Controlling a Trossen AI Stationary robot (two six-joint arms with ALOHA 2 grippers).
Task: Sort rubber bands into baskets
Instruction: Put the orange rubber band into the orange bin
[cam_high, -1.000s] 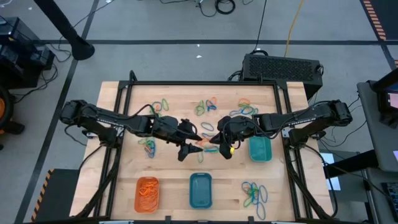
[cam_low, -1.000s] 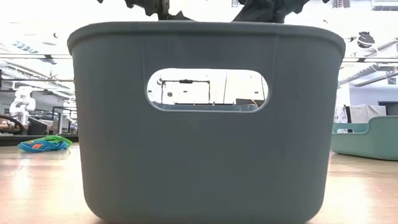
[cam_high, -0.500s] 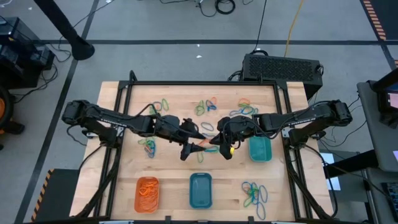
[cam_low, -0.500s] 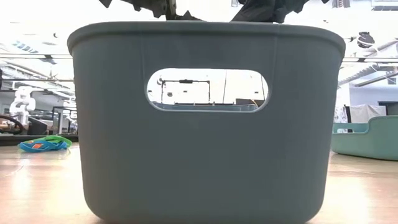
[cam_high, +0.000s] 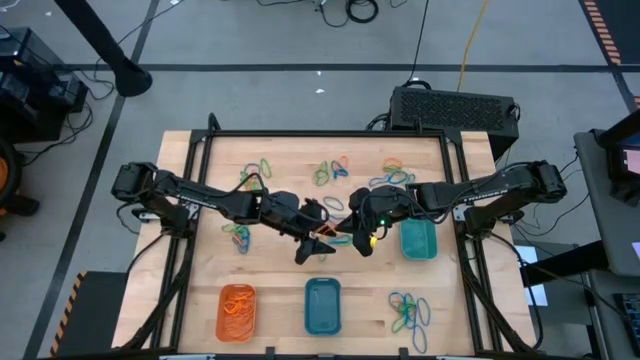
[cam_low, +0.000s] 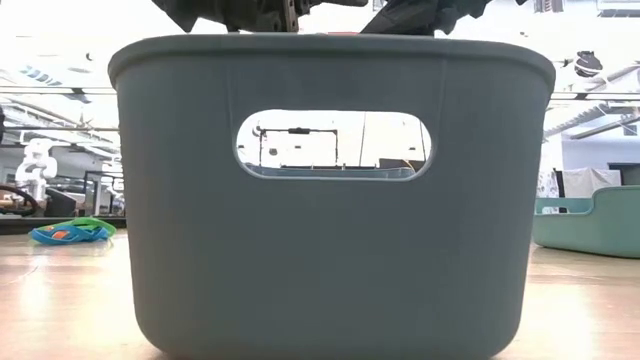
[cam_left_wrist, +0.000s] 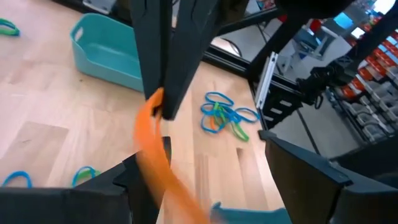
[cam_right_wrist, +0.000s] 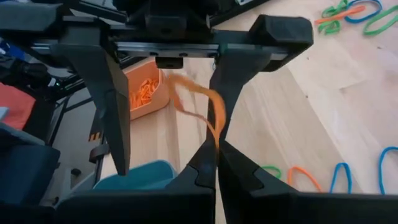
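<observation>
At the table's middle my right gripper (cam_high: 347, 234) (cam_right_wrist: 216, 163) is shut on an orange rubber band (cam_high: 327, 237) (cam_right_wrist: 200, 102). My left gripper (cam_high: 314, 242) (cam_left_wrist: 205, 165) faces it, open wide, with one finger on either side of the hanging band (cam_left_wrist: 152, 143); whether it touches the band I cannot tell. The orange basket (cam_high: 237, 311), with orange bands in it, and the blue basket (cam_high: 322, 306) stand near the front edge. The teal-green basket (cam_high: 418, 240) is at the right. My right gripper pinches one end of the orange band's loop (cam_right_wrist: 217, 138) between its two shut fingertips. The fingers come from the table's right, slanting down. The band is lifted clear of the table and curls slack toward my left gripper.
Loose heaps of orange, blue and green bands lie at the far side (cam_high: 330, 170) (cam_high: 395, 172) (cam_high: 258, 172), at the left (cam_high: 240, 235) and at the near right (cam_high: 408, 312). In the low view the blue basket's wall (cam_low: 330, 200) hides most of the table.
My left gripper has moved toward the table's right and a little down, toward my right gripper, staying open; its fingers now stand around the orange band. My right gripper has kept still with the band.
</observation>
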